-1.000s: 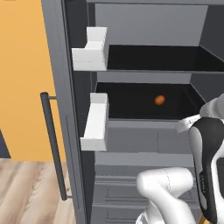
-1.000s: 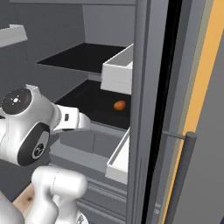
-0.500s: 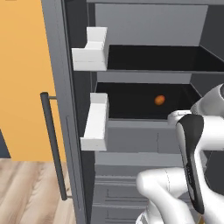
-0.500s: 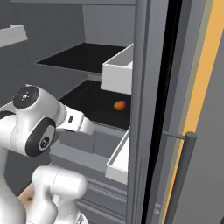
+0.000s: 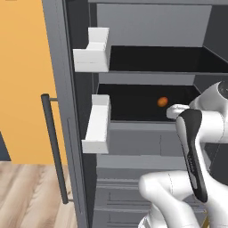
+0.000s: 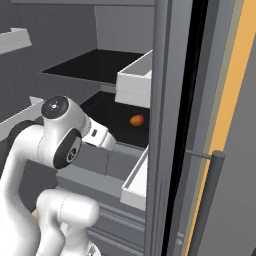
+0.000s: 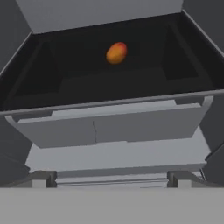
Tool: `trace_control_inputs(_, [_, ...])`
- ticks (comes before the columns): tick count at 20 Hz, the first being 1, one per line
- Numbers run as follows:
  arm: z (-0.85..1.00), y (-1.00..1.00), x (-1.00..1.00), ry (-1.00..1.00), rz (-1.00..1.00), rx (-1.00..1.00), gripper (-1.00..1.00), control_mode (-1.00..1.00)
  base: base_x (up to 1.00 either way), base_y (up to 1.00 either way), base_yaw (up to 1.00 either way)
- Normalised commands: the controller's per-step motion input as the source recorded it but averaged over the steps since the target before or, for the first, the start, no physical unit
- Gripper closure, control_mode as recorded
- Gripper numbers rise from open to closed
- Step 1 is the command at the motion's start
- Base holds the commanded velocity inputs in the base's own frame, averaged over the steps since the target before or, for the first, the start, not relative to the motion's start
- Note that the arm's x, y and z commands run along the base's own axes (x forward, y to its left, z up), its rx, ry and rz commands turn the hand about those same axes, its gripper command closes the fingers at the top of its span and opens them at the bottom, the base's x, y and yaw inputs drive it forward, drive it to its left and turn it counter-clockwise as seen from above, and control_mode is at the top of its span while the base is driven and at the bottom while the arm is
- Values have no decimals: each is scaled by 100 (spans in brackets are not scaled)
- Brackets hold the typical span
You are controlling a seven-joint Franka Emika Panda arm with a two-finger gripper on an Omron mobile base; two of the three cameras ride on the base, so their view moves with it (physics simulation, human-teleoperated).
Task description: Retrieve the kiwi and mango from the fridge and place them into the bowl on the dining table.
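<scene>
The fridge [image 5: 133,147] stands open in front of me. A small orange mango [image 5: 162,101] [image 6: 136,120] [image 7: 116,53] lies toward the back of its lower black shelf [image 7: 87,83]. My gripper [image 7: 112,180] is open, with its fingertips [image 7: 43,179] spread wide and nothing between them. It sits just outside the shelf's front edge, pointing at the mango from a short way off. In the base views the white hand [image 5: 176,110] [image 6: 102,137] hovers at that edge. The kiwi, the bowl and the dining table are out of view.
White door bins [image 5: 95,124] [image 5: 91,55] hang on the left door, and others [image 6: 135,82] [image 6: 137,182] on the right door. Grey drawers [image 7: 109,129] sit below the shelf. A second black shelf [image 5: 164,60] lies above. Bar handles [image 5: 55,151] [image 6: 205,200] flank the opening.
The arm has swung up and forward, bringing the hand closer to the front edge of the lower shelf. The mango has not moved and the gripper stays open.
</scene>
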Motion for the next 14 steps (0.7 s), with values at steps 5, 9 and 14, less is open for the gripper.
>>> trace_control_inputs(5, [-31,-1,48,-3,5,0,-100,-100,0,0,0])
trace_control_inputs(9, [-38,0,51,0,1,0,-100,-100,0,0,0])
trace_control_inputs(14, [-28,-13,62,0,-2,0,-100,-100,0,0,0])
